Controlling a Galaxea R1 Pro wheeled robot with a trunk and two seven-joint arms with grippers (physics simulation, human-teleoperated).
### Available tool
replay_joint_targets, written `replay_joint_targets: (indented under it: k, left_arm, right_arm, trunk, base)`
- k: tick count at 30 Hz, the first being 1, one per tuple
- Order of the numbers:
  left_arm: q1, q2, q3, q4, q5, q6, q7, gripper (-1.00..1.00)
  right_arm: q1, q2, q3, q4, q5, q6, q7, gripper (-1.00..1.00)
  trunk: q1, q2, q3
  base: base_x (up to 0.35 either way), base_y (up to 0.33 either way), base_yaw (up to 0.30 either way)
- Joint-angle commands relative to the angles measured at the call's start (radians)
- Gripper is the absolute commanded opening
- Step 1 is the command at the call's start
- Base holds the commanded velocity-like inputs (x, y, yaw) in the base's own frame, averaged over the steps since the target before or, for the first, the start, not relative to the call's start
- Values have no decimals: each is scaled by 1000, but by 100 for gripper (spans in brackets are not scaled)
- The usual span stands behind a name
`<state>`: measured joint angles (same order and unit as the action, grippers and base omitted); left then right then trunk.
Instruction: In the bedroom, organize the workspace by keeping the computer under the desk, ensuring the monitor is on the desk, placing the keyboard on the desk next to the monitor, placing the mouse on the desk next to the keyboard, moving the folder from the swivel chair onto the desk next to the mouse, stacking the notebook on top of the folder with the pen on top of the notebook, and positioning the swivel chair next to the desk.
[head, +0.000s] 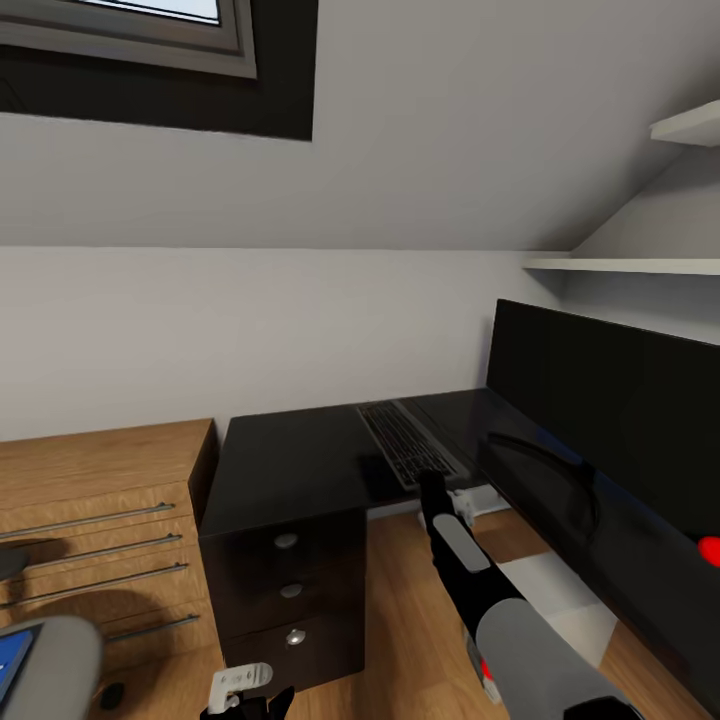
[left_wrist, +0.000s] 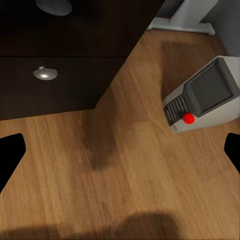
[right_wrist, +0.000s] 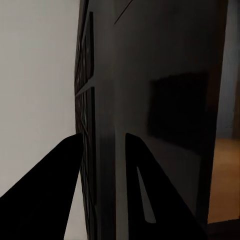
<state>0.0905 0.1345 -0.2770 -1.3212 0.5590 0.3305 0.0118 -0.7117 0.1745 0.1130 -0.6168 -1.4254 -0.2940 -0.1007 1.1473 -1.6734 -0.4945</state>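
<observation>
The keyboard (head: 405, 440) lies on the black desk (head: 290, 465), its near end at the desk's inner edge, next to the wide black monitor (head: 620, 400). My right gripper (head: 432, 487) is at that near end. In the right wrist view my right gripper (right_wrist: 102, 136) is shut on the keyboard (right_wrist: 84, 100), one finger over the keys and one under. The grey computer (left_wrist: 205, 97) with its red light stands on the floor under the desk. My left gripper (left_wrist: 120, 150) hangs open above bare floor. The blue folder (head: 12, 660) lies on the swivel chair (head: 55, 655).
The desk's dark drawer unit (head: 290, 590) with round silver knobs stands just ahead of my left gripper (head: 245, 700). A low light-wood cabinet (head: 90, 520) is beside it at the left. White shelves (head: 640, 265) hang above the monitor. A white desk leg (head: 475, 500) is near my right gripper.
</observation>
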Motion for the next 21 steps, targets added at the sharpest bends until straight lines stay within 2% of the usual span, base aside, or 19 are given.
replay_joint_targets:
  k: [1, 8, 21]
  left_arm:
    - [0, 1, 0, -1, 7, 4, 1, 100]
    - [0, 0, -1, -1, 7, 4, 0, 100]
    - [0, 1, -1, -1, 7, 5, 2, 100]
  right_arm:
    - [-1, 0, 1, 0, -5, -6, -4, -100]
    - [1, 0, -10, 1, -9, -2, -4, -100]
    - [4, 0, -7, -4, -8, -2, -4, -100]
  trunk:
    - [0, 0, -1]
    - [0, 0, -1]
    - [0, 0, -1]
  base:
    - [184, 0, 0]
    - [192, 0, 0]
    - [10, 0, 0]
